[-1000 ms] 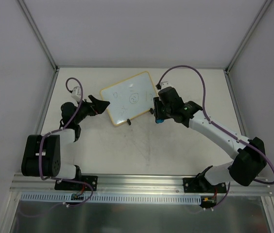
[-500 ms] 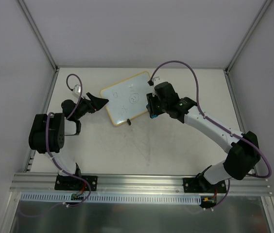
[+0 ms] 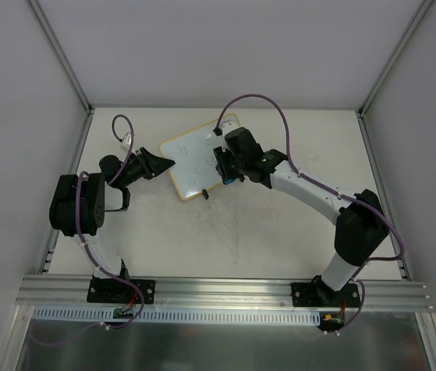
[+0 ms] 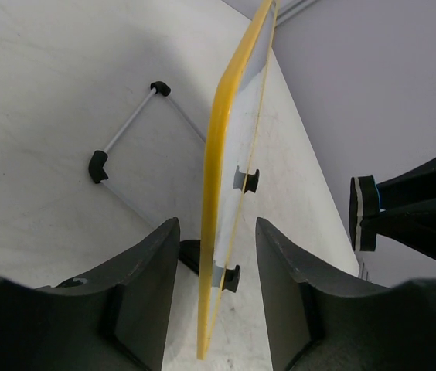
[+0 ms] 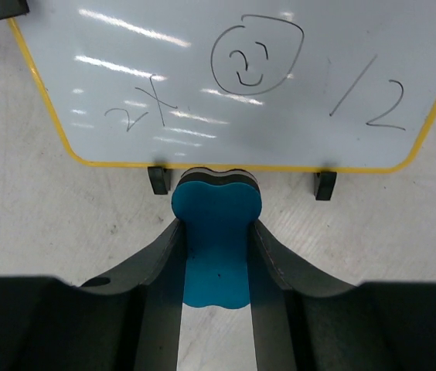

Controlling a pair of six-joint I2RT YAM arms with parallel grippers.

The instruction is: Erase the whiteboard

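Clenched on blue eraser (image 5: 216, 241) with right tool (image 5: 216, 224), just short of lower edge of whiteboard (image 5: 241, 100), marks (image 5: 257, 54) straight ahead; straddling its end with left tool (image 4: 218, 232), released.

The top camera sits high above and behind the arms, far off, and looks down on the whole bench (image 3: 241, 232). The left wrist camera looks along the left end effector (image 4: 216, 232), close to the thin edge of the whiteboard (image 4: 222, 154). The right wrist camera faces the whiteboard's front from very near, past the blue eraser (image 5: 216, 247). All three views see the whiteboard.
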